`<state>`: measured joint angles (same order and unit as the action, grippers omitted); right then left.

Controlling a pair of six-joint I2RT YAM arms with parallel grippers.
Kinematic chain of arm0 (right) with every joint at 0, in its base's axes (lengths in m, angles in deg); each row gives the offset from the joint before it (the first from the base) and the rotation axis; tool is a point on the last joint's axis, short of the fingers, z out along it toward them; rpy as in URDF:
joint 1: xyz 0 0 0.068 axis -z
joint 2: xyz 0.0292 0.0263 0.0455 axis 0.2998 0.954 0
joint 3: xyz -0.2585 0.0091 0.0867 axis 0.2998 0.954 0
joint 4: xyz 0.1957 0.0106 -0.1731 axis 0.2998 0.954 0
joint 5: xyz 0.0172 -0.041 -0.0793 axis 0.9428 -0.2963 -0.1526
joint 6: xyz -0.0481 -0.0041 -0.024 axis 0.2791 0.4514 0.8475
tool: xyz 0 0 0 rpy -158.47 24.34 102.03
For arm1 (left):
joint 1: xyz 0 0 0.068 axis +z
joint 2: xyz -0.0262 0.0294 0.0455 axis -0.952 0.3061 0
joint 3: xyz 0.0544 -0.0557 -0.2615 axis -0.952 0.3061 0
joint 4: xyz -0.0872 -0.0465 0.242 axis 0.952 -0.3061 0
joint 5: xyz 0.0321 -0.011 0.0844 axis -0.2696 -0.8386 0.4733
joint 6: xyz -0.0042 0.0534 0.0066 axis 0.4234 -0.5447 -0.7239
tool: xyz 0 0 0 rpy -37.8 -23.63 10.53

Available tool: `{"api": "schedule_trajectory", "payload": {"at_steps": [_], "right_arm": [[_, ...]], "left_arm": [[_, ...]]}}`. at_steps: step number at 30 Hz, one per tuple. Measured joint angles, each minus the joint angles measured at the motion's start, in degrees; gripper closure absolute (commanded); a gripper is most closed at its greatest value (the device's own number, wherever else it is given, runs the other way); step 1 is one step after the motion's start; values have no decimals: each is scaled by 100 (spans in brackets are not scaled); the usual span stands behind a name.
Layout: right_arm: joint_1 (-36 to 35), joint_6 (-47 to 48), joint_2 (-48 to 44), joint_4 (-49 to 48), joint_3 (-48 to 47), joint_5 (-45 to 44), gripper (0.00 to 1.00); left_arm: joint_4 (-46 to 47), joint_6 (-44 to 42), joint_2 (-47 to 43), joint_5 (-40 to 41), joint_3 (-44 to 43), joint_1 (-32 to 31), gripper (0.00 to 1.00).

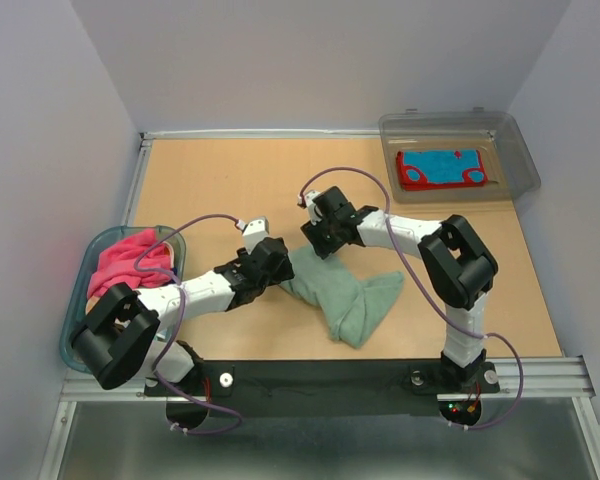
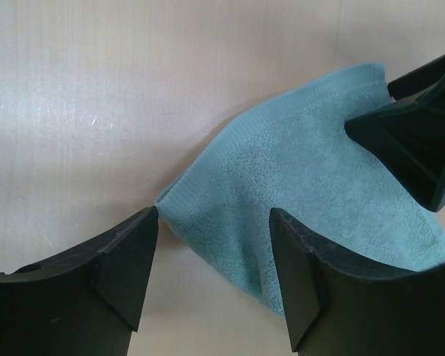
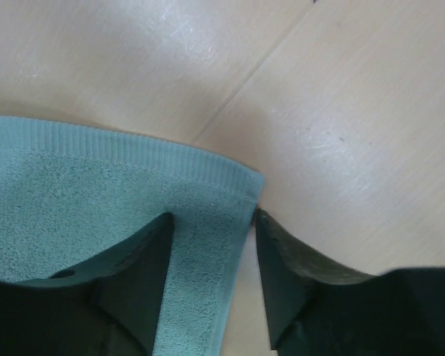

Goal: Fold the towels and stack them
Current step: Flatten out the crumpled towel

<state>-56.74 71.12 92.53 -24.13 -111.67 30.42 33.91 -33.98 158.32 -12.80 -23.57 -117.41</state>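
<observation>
A teal towel (image 1: 348, 298) lies crumpled on the table's middle. My left gripper (image 1: 277, 265) is open at its left corner. In the left wrist view the gripper (image 2: 213, 226) has that corner of the towel (image 2: 297, 174) between its fingers, not pinched. My right gripper (image 1: 316, 240) is open at the towel's far corner. In the right wrist view the gripper (image 3: 211, 222) straddles the towel's ribbed edge (image 3: 133, 152), one finger over the cloth, the other on bare table. A pink towel (image 1: 130, 262) lies in the tub. A blue towel with red edging (image 1: 442, 168) lies in the bin.
A blue-rimmed oval tub (image 1: 78, 312) stands at the left edge. A clear grey plastic bin (image 1: 516, 150) stands at the back right. The right gripper's black finger (image 2: 419, 141) shows in the left wrist view, close by. The two grippers are near each other.
</observation>
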Motion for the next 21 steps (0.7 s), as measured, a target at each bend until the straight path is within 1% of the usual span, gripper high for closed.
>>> {"api": "schedule_trajectory", "payload": {"at_steps": [2, 3, 5, 7, 15, 19, 21], "right_arm": [[-17, 22, 11, -81, 0, -66, 63], [-17, 35, 13, -136, 15, -111, 76], [-24, 55, 13, -264, 66, -208, 90], [-52, 85, 11, -380, 107, -310, 99], [-42, 155, -232, -483, 413, -507, 99], [-13, 188, -785, -245, 638, -426, 100], [-7, 225, -1311, -162, 643, -289, 99]], "left_arm": [[28, -7, 0, -26, 2, 0, 28], [42, -9, 0, -37, 7, 0, 28], [72, -24, -2, -48, 39, 0, 28], [59, -70, -4, -52, 76, 11, 28], [138, -197, -9, -55, 81, 197, 28], [164, -195, -332, -37, 190, 319, 28], [151, -197, -743, -4, 291, 332, 28]]}}
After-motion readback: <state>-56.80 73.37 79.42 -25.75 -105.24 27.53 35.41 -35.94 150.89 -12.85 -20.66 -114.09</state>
